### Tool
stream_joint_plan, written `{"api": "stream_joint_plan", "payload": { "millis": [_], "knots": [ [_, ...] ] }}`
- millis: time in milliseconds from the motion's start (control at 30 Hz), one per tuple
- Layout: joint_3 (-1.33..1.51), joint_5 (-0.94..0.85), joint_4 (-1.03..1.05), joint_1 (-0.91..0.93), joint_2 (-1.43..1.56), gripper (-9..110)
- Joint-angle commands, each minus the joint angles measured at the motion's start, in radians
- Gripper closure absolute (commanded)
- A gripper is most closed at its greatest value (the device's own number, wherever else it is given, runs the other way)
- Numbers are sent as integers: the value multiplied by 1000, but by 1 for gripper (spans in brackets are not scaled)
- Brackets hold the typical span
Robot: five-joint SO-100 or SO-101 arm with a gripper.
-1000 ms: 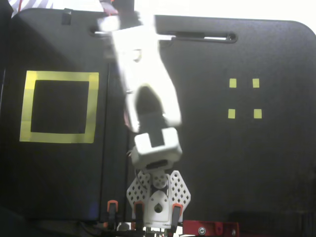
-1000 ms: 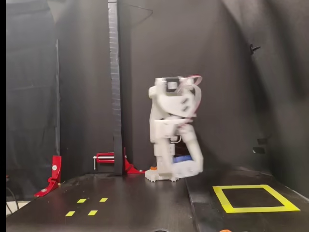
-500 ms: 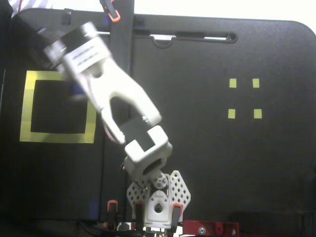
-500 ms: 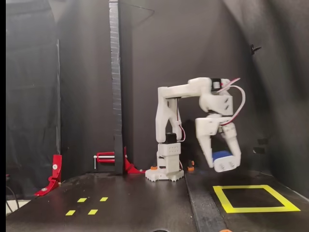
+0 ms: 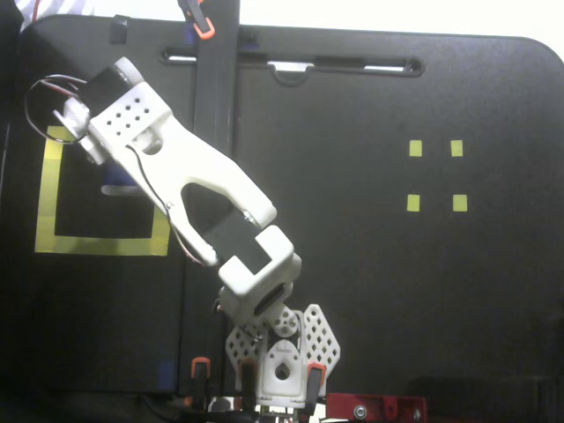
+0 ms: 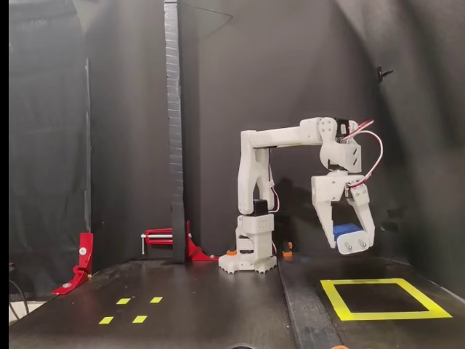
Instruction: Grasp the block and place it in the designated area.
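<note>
Seen from above in a fixed view, the white arm [image 5: 207, 189] reaches diagonally from its base at the bottom toward the upper left, its wrist over the designated area [image 5: 101, 244], a yellow tape square on the black table [image 5: 370, 291]; four small yellow marks [image 5: 434, 175] lie well apart to the right, and the gripper's state cannot be told here. In a fixed view from the side, the gripper [image 6: 347, 243] hangs above the designated area [image 6: 381, 314], its fingers closed around the block [image 6: 346, 230], a dark-blue piece held clear of the table. Red clamps [image 6: 167, 237] stand at left.
</note>
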Motion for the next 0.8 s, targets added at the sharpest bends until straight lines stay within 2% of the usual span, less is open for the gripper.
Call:
{"api": "stream_joint_plan", "payload": {
  "millis": [0,767],
  "knots": [
    [-55,17,-14,6,-5,80],
    [-109,130,-176,-52,-357,80]
  ]
}}
